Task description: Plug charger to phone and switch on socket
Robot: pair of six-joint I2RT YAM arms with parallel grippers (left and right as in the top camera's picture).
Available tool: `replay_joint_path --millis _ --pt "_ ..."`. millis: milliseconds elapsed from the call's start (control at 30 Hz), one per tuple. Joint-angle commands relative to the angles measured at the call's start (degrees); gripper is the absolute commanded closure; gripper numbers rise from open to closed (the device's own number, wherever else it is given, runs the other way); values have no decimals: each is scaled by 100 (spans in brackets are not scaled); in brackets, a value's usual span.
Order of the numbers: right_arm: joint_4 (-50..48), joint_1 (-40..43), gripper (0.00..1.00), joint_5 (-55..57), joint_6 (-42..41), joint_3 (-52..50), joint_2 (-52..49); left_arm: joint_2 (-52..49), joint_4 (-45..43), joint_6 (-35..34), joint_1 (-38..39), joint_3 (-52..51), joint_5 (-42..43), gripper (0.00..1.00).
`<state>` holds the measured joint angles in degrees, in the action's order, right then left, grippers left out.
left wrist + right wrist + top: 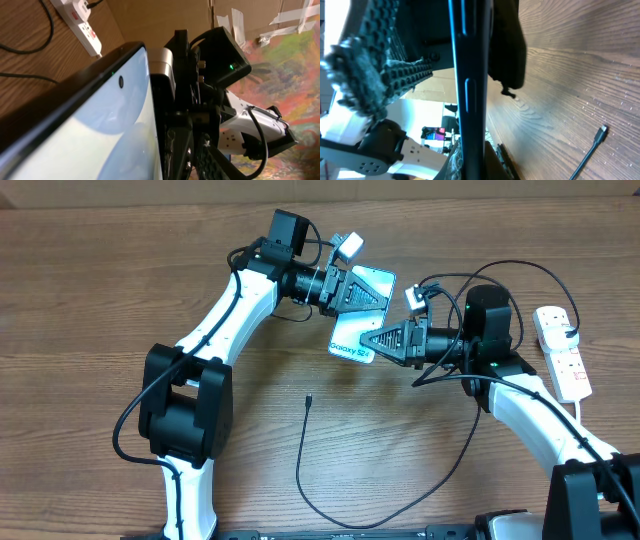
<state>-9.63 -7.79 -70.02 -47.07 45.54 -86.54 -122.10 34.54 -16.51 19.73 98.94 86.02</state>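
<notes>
The phone (371,281) has a light blue-teal screen and a white "Galaxy" band at its near end, and is held tilted above the table between both arms. My left gripper (352,292) is closing on its far end. My right gripper (373,340) is shut on its near end. The screen fills the lower left of the left wrist view (100,125); the right wrist view shows the phone edge-on (470,90). The charger is a thin black cable (300,470) looped on the table, and its connector tip (309,398) lies free, also seen in the right wrist view (603,129). The socket (563,352) lies at the right edge.
The socket, a white power strip with red switches, also shows in the left wrist view (82,25) with a plug in it. Its white cord runs off toward the front right. A cardboard wall lines the table's far edge.
</notes>
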Motion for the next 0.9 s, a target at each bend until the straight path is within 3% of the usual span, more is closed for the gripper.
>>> replay_joint_path --millis 0,233,467,667,767,800,867 --pt "11 125 96 -382 131 -52 -48 160 55 136 -74 96 195 65" --pt "39 42 96 -358 133 -52 -48 160 57 129 -74 96 39 78" --pt "42 39 96 -216 133 -52 -48 160 55 125 -55 96 39 81" --pt "101 42 96 -203 133 -52 -48 160 57 127 -48 96 39 96" --pt "98 42 96 -201 142 -52 -48 160 55 129 -57 96 26 96" --pt "101 42 93 -201 188 -52 -48 160 59 127 -59 96 -26 96" --pt "103 42 72 -151 278 -52 -48 160 114 125 -66 96 -304 96"
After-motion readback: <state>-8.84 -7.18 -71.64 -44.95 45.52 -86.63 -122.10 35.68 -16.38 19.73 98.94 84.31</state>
